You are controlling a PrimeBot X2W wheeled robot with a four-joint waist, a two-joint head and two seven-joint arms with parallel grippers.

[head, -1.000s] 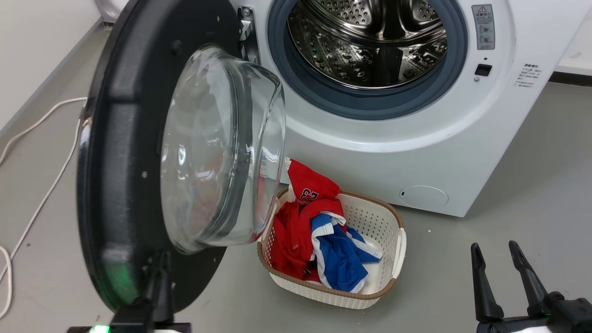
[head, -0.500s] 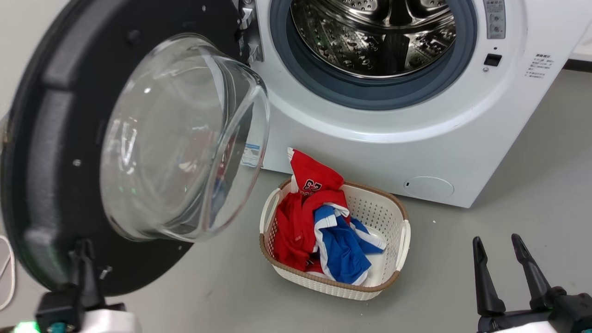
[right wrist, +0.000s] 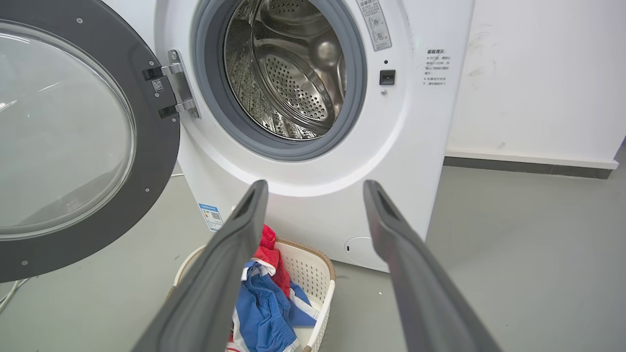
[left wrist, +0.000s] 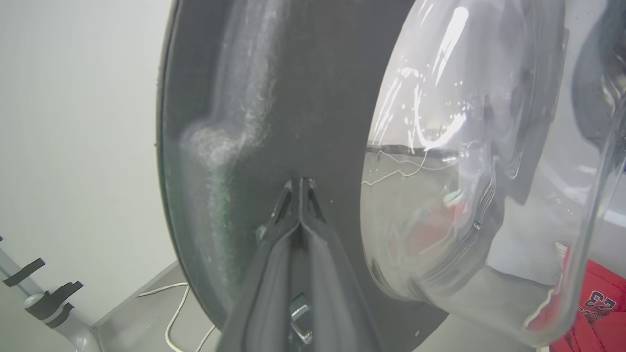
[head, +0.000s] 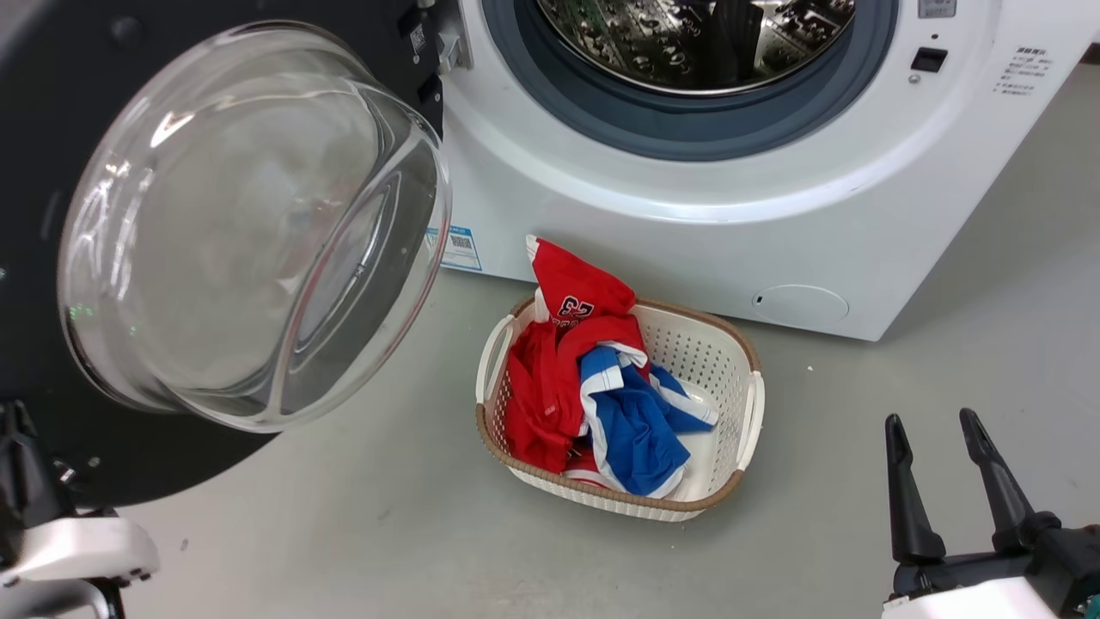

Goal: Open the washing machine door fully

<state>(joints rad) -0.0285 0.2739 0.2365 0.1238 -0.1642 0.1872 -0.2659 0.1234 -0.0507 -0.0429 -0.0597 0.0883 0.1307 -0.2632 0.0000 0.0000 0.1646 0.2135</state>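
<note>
The washing machine (head: 687,232) stands white with its steel drum (head: 696,43) exposed. The washing machine door (head: 172,460) hangs swung out to the left on its hinge (head: 447,43), its clear glass bowl (head: 249,223) bulging towards me. My left gripper (head: 13,421) sits at the door's lower edge. In the left wrist view the left gripper (left wrist: 301,183) is shut, tips pressed against the door's black inner face (left wrist: 293,98) beside the glass bowl (left wrist: 464,171). My right gripper (head: 931,419) stands open and empty at the lower right, away from the machine; the right wrist view shows the right gripper (right wrist: 315,186) in front of the machine (right wrist: 156,146).
A white laundry basket (head: 748,404) holding red and blue clothes sits on the grey floor in front of the machine. A white cable (left wrist: 176,313) lies on the floor behind the door. A pale wall (right wrist: 538,73) rises to the machine's right.
The door has swung further open to the left, and my left gripper has gone left with it. The head camera has shifted a little. The right gripper has kept its place.
</note>
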